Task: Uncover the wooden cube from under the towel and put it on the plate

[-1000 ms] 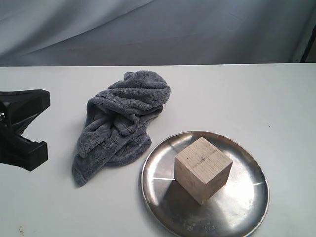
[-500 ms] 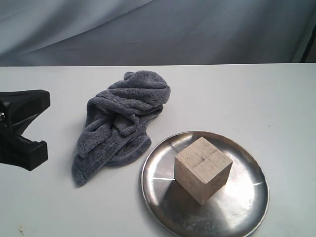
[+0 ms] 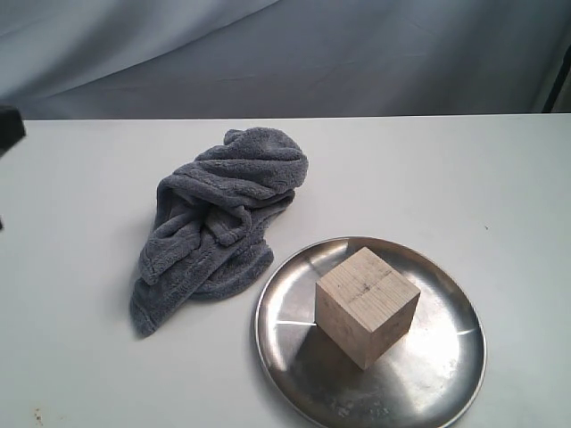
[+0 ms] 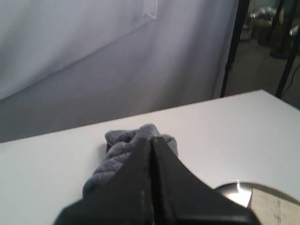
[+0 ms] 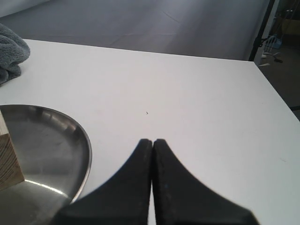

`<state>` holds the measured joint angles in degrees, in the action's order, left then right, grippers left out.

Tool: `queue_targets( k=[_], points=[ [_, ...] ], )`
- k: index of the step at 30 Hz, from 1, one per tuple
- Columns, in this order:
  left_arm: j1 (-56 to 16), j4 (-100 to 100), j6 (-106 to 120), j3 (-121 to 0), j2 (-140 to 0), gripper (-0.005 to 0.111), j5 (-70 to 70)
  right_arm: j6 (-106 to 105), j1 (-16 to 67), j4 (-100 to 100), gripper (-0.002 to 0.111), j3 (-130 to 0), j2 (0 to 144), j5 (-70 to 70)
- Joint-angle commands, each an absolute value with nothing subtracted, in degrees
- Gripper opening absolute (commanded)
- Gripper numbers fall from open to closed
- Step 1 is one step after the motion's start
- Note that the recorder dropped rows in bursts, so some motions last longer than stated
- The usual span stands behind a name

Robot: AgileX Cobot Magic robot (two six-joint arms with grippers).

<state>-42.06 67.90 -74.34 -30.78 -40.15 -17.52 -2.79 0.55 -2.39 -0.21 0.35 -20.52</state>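
The pale wooden cube [image 3: 367,305] stands uncovered on the shiny silver plate [image 3: 446,357], near its middle. The dark grey towel [image 3: 217,218] lies crumpled on the white table just left of the plate. In the exterior view only a dark sliver of the left arm [image 3: 9,129] shows at the left edge. My left gripper [image 4: 151,139] is shut and empty, raised with the towel [image 4: 122,147] beyond its tips. My right gripper [image 5: 152,140] is shut and empty above bare table beside the plate's rim [image 5: 86,150]; a corner of the cube [image 5: 9,164] shows there.
A grey cloth backdrop [image 3: 285,53] hangs behind the table's far edge. The white tabletop [image 3: 446,178] stretches right of the towel. Dark stands and a floor show past the table's side [image 4: 262,47] in the left wrist view.
The left gripper, shut at the exterior view's left edge before, has drawn back almost out of that view. Towel, cube and plate have not moved.
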Motion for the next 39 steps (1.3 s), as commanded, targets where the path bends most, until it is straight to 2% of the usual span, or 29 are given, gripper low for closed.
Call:
queue_targets(
  k=[1,3,4,8,13,18,39],
  points=[
    [-32.6,69.3,-74.6,-29.3,-34.6,0.000,-7.7,-3.0,0.7,-2.1,0.000,0.0,0.0,-20.0],
    [-28.4,69.5,-74.5,-27.7,-31.9,0.000,-4.2,-3.0,0.7,-2.1,0.000,0.0,0.0,-20.0],
    [-24.2,69.5,-74.5,-25.3,-28.3,0.000,-1.4,-3.0,0.7,-2.1,0.000,0.0,0.0,-20.0],
    [-14.1,69.5,-74.5,-17.2,-15.8,0.000,0.0,-3.0,0.7,-2.1,0.000,0.0,0.0,-20.0],
    [-8.1,69.5,-74.5,-9.7,-0.9,0.000,0.0,-3.0,0.7,-2.1,0.000,0.0,0.0,-20.0],
    [-7.4,69.5,-74.5,-6.1,0.0,0.000,0.0,-3.0,0.7,-2.1,0.000,0.0,0.0,-20.0],
    [-7.4,69.5,-70.4,-4.1,0.0,0.000,-4.7,-3.0,0.7,-2.1,0.000,0.0,0.0,-20.0]
  ],
)
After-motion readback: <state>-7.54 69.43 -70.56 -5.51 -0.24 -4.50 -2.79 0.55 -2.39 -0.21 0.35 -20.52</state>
